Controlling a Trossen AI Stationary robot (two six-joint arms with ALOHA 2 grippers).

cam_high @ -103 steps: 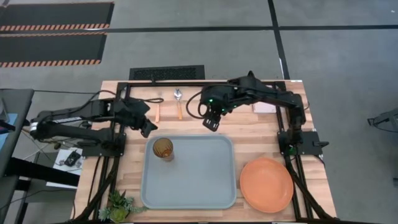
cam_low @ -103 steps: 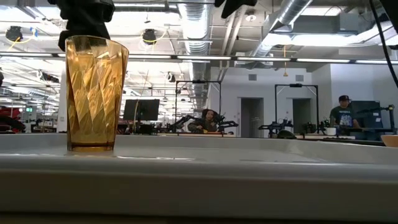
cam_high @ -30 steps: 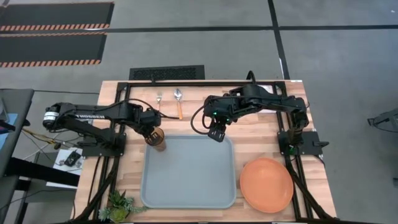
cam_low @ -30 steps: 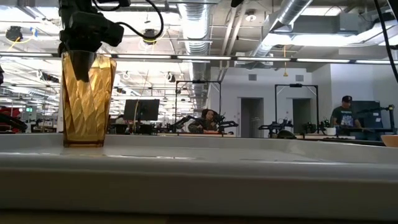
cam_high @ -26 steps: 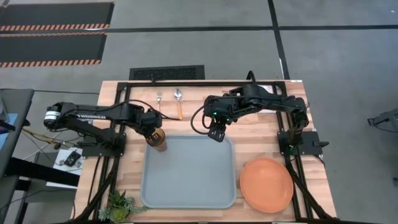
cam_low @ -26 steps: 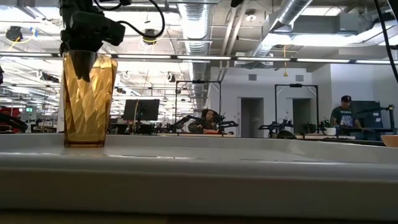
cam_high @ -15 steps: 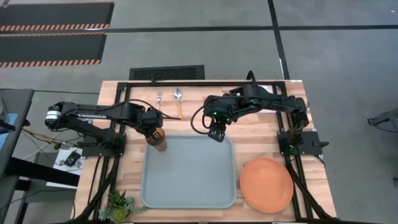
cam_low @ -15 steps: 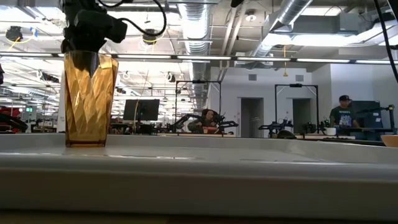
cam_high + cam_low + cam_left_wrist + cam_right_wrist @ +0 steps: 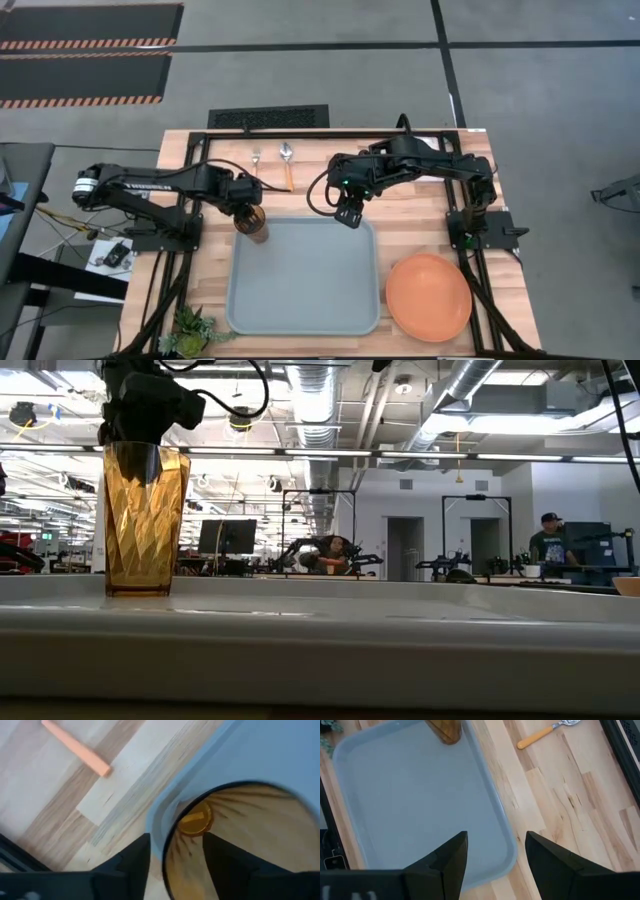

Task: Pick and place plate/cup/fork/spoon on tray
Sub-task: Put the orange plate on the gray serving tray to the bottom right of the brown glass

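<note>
We see the left claw (image 9: pixel 246 208) opening around the cup's (image 9: pixel 254 225) rim, it seems, at the tray's (image 9: pixel 310 290) far-left corner. The right claw (image 9: pixel 347 210) hovers released; the plate (image 9: pixel 428 297) rests on the surface.

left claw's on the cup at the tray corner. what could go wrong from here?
1. The cup stands at the tray rim; shifting it outward could catch the rim and tip it.
2. The left claw straddles the cup wall, one finger inside; withdrawing sideways could topple it.
3. The plate, fork and spoon remain off-tray.
</note>
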